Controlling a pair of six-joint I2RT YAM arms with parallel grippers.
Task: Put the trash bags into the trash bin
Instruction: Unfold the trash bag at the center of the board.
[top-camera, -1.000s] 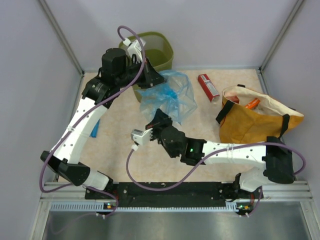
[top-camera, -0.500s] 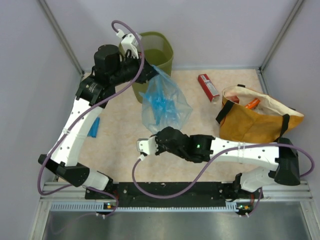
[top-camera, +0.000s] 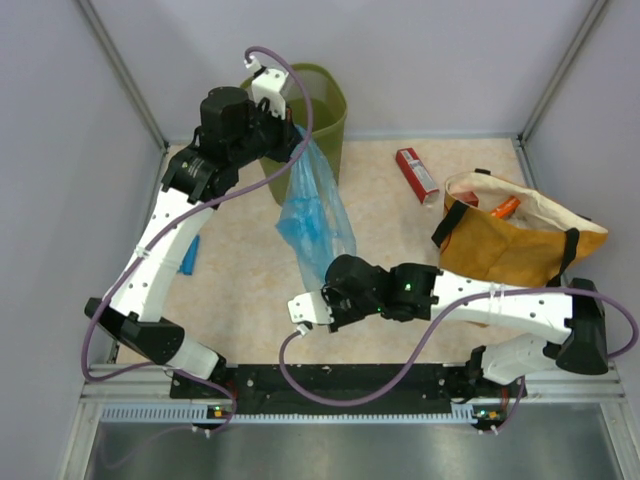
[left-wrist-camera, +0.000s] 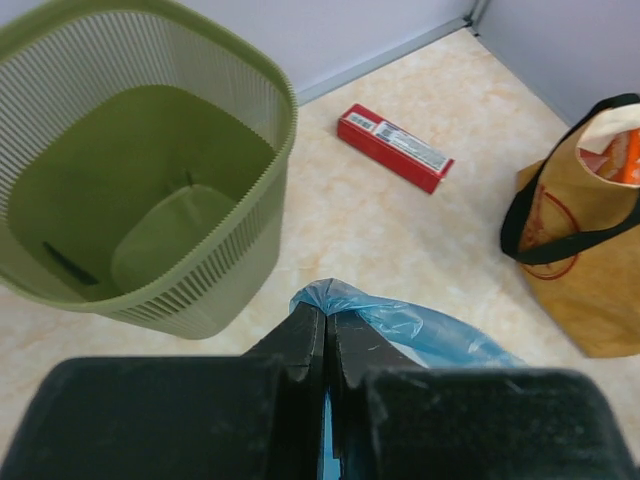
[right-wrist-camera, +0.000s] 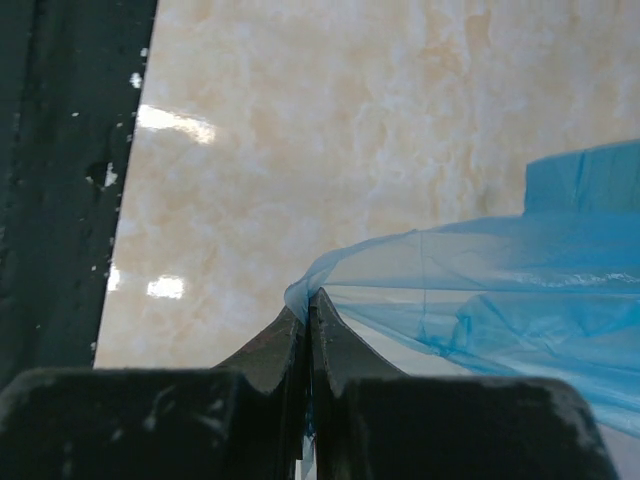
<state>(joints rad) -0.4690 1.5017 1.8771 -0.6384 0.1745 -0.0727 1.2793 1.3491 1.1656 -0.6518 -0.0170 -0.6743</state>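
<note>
The left gripper (left-wrist-camera: 326, 322) and right gripper (right-wrist-camera: 306, 303) each sat pinched shut on the blue bag (top-camera: 312, 215), stretched between them beside the bin (top-camera: 333, 108). Thin film could slip free or snag on the bin if pulled hard.

Pale blue film, olive mesh and mustard cloth on a cream desk (top-camera: 240, 300) with faint tan marbling.

The trash bag (top-camera: 312, 215) is translucent light blue, deeper where it bunches; the small folded bag (top-camera: 189, 255) is a more solid blue. The trash bin (left-wrist-camera: 150, 180) is olive green, its wall finely ribbed. The box (left-wrist-camera: 393, 148) is red with a white label strip. The sack (top-camera: 500, 250) is mustard-orange with black handles. The left end effector (left-wrist-camera: 325, 325) and the right end effector (right-wrist-camera: 307, 305) are black.
</note>
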